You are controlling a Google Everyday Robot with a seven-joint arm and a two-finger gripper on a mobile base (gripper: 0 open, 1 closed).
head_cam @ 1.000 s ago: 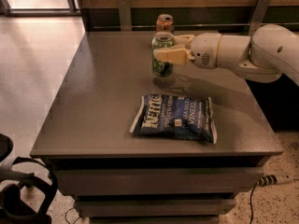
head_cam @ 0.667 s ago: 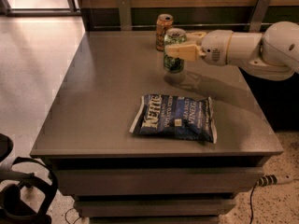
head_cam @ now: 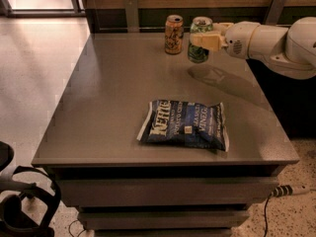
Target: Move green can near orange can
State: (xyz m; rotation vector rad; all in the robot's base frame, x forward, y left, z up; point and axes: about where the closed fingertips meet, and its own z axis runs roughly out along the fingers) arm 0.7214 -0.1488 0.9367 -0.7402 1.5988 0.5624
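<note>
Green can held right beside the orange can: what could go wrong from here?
1. The gripper, shut on the green can, holds it close to the orange can; any drift toward it, or the fingers opening wide, could knock the orange can over.
2. The green can looks slightly off the table; released from there, it might tip rather than stand.
</note>
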